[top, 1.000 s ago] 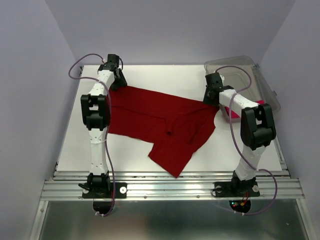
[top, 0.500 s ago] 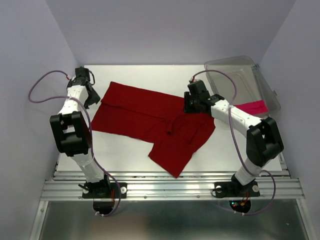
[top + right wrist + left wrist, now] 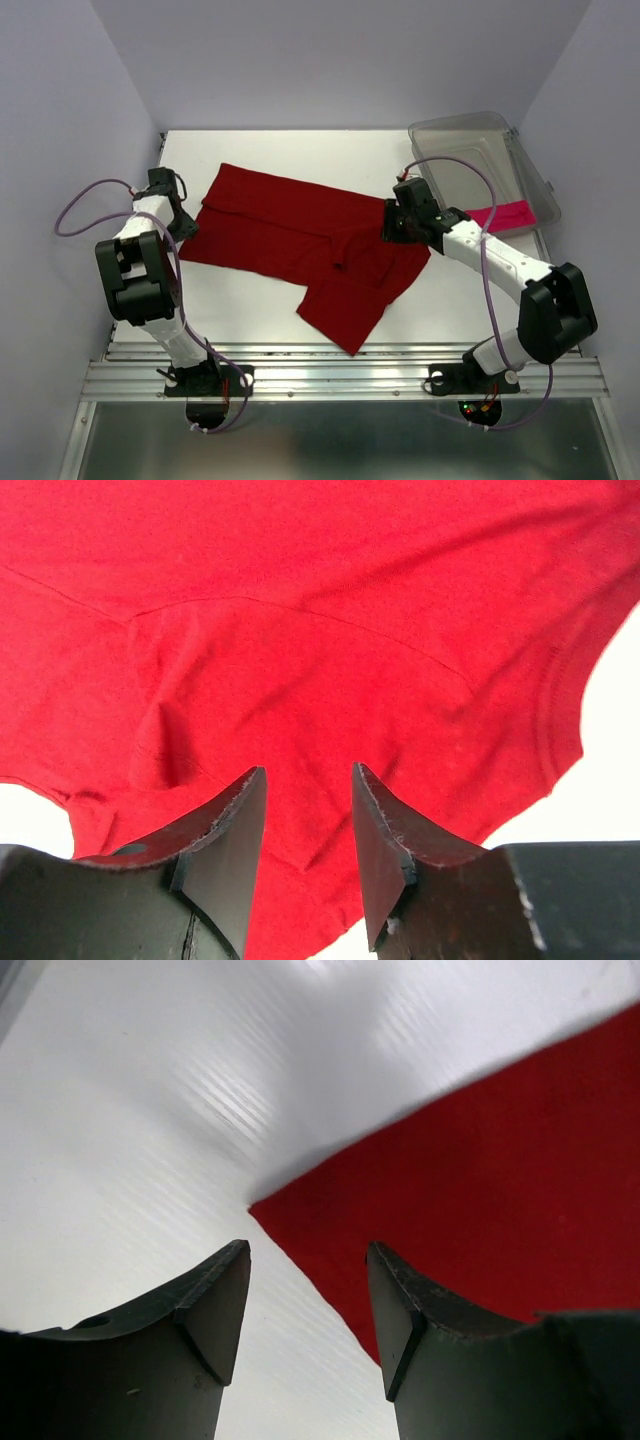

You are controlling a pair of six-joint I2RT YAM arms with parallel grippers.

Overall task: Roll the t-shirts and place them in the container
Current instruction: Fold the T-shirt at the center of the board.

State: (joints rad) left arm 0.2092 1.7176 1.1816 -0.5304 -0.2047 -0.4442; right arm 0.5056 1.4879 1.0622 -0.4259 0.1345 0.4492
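The dark crimson t-shirt is lying spread flat across the middle of the white table, its body stretching toward the left edge and one folded part pointing down toward the near edge. The left gripper is sitting low just beside the shirt's left side; in the wrist view its jaws are standing apart with nothing between them, and a corner of the red cloth is lying just ahead of the gap on bare table. The right gripper is hanging over the shirt's right part, by the sleeve; from its own camera the jaws are also showing a clear gap, the fingers gripping nothing, with wrinkled red fabric beneath. The magenta-pink t-shirt is lying in the clear plastic bin at the table's far right corner.
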